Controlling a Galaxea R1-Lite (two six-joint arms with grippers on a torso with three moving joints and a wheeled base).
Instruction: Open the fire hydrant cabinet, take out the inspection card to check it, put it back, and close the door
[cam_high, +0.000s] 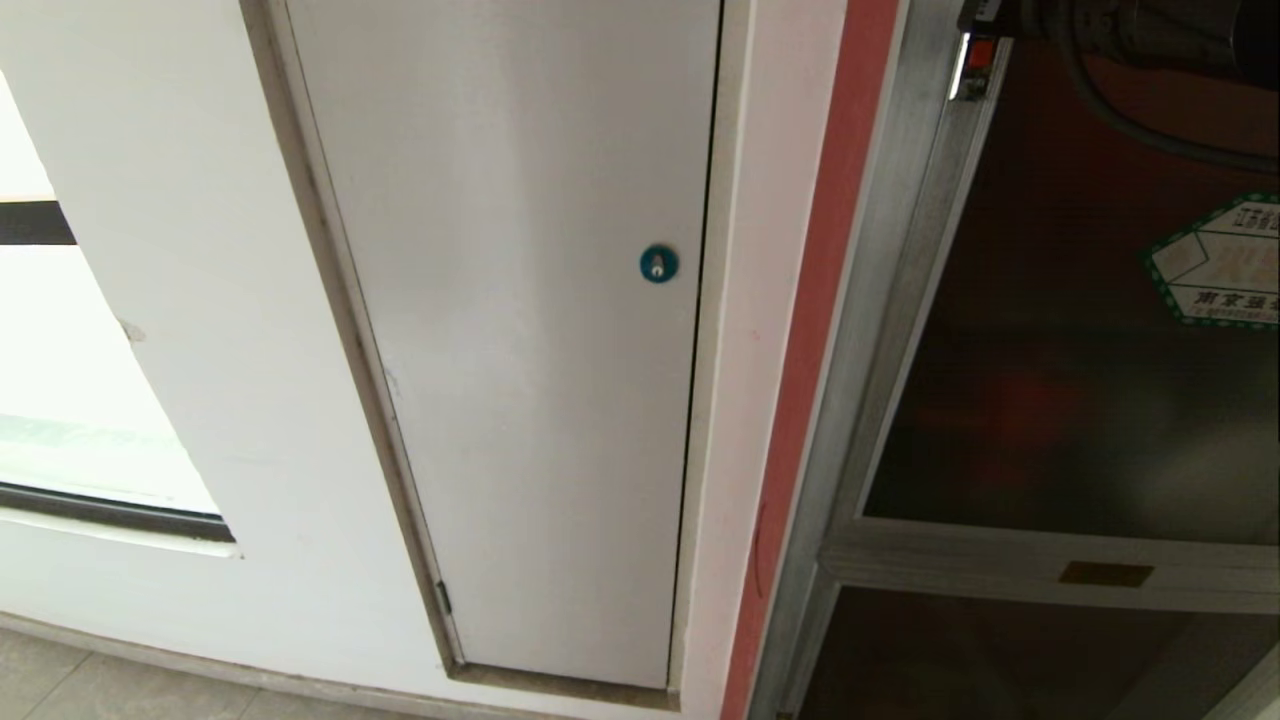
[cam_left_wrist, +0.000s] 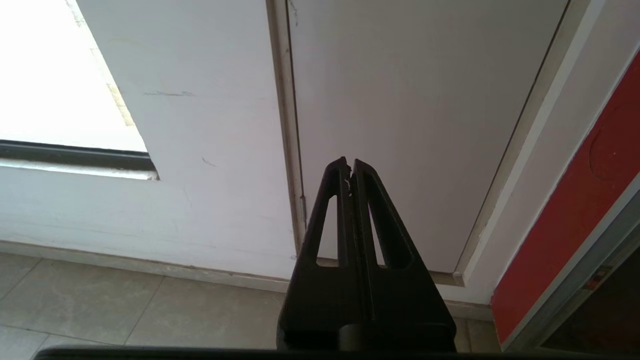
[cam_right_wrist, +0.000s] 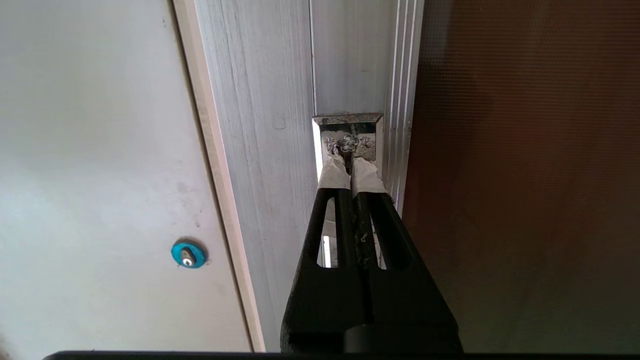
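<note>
One fire hydrant cabinet (cam_high: 885, 300) is in view, with one door (cam_high: 1080, 330) of dark glass in it and one more dark panel (cam_high: 1000, 660) below, so two glass panels. The door carries one hexagonal sticker (cam_high: 1215, 262) and one latch (cam_right_wrist: 347, 142), which sits right at the fingertips (cam_right_wrist: 334, 172) of the right gripper (cam_right_wrist: 350, 170). The frame rail bears one small brass plate (cam_high: 1105, 574). There is one plain white door (cam_high: 520, 330), ahead of the left gripper (cam_left_wrist: 349, 167), with one blue round lock (cam_high: 658, 263). Two grippers show, each with two fingers pressed together. One window (cam_high: 60, 380) is visible.
</note>
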